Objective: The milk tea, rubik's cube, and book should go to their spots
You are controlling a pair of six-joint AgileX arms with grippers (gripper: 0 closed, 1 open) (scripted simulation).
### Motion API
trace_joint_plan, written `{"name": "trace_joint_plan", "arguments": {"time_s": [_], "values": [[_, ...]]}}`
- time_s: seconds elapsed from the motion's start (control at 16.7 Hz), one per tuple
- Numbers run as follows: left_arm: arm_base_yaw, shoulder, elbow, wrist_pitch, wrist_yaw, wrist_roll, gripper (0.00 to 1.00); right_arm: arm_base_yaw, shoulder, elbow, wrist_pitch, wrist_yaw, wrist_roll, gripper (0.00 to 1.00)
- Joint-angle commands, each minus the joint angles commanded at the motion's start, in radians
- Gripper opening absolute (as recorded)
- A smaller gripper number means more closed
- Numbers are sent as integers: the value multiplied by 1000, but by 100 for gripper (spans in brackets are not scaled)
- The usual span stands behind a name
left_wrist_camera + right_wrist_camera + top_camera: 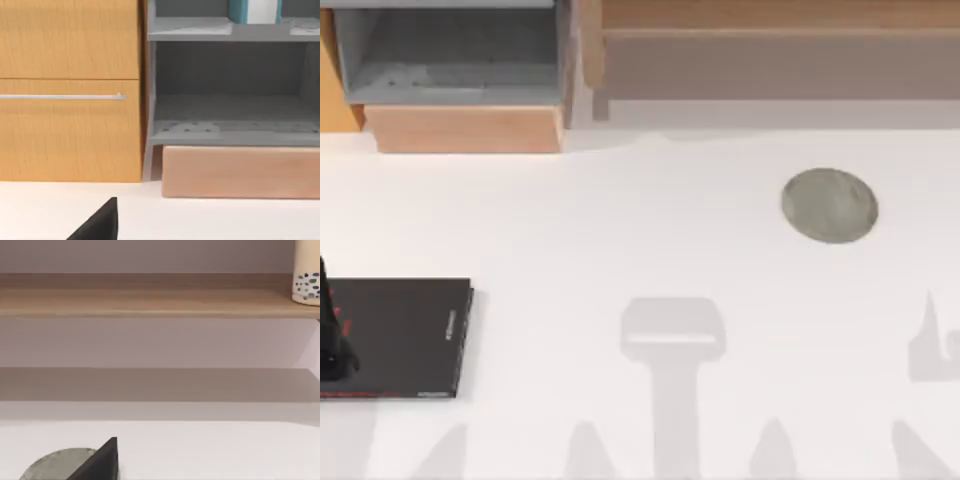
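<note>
Two targets sit ahead and higher: the book (239, 11) on the grey shelf (230, 30) facing the left gripper (102, 220), the milk tea (307, 280) on the wooden shelf (150, 300) facing the right gripper (102, 460); whether either gripper is open or closed cannot be told.

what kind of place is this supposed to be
Probably a rendered home or study corner rather than a real room: a plain white table backed by a wooden cabinet with grey shelves, a teal-blue book on the upper one, and a long wooden wall shelf.
</note>
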Motion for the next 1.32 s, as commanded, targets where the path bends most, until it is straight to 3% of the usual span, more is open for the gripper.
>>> {"name": "trace_joint_plan", "arguments": {"time_s": [0.24, 0.48, 1.32], "values": [[0, 0, 0, 0, 0, 0, 100, -9, 32, 28, 22, -11, 1, 100], [0, 0, 0, 0, 0, 0, 100, -65, 224, 178, 134, -65, 2, 100], [0, 0, 0, 0, 0, 0, 100, -354, 1635, 929, 663, -321, 7, 100]]}}
